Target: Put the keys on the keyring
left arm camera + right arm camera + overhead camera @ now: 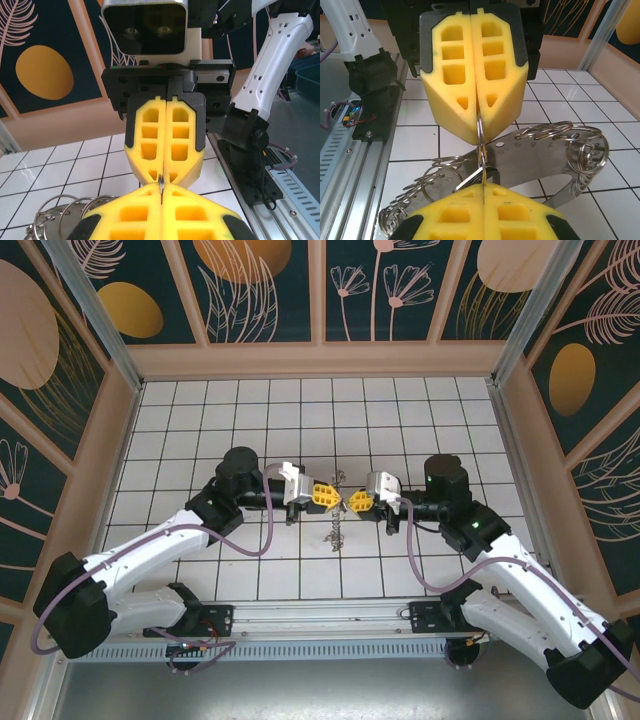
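Over the middle of the tiled floor my left gripper (336,498) and right gripper (347,502) meet tip to tip. A thin metal keyring (480,145) runs edge-on between them. In the right wrist view its top disappears into the closed seam of the left gripper (478,134), and its lower wire goes into the shut right gripper (482,186). A small silvery key (468,180) with a dark head leans against the ring just above the right fingertips. In the left wrist view the keyring (161,184) shows as a short sliver between both pairs of yellow fingers.
A curved metal plate (540,152) with numbered holes and several split rings lies below and behind the grippers. It appears as a small metal cluster (335,532) from above. The arms' mounting rail (320,615) runs along the near edge, and panel walls enclose the floor.
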`<state>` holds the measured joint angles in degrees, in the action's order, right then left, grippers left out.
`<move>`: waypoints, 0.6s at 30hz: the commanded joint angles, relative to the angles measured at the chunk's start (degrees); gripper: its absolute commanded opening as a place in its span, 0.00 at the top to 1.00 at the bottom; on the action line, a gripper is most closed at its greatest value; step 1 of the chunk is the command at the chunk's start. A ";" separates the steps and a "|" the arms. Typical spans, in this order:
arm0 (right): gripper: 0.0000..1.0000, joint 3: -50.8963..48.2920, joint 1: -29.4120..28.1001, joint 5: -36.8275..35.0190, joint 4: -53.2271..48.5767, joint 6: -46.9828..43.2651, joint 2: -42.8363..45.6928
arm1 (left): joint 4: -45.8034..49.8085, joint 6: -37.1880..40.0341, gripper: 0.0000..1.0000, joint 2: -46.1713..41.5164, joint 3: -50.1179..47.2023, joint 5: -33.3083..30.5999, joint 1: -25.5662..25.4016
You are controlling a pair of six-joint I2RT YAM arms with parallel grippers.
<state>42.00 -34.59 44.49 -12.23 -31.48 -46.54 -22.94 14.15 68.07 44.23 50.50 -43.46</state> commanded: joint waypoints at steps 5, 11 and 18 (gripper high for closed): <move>1.00 -2.03 -0.38 1.58 4.93 3.46 0.34 | -13.12 -7.28 1.00 2.07 -0.89 2.53 -0.12; 0.91 -3.53 -2.10 0.28 8.93 6.32 1.11 | -17.67 -10.07 1.00 3.73 -2.75 2.88 -0.13; 0.79 -0.24 1.70 -3.81 -2.31 -1.32 5.28 | -17.25 -9.63 1.00 3.20 -3.20 3.33 -0.13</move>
<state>39.07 -34.57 41.45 -10.68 -29.34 -42.76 -36.84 5.43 71.68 41.12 52.12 -43.46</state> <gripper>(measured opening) 0.201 0.066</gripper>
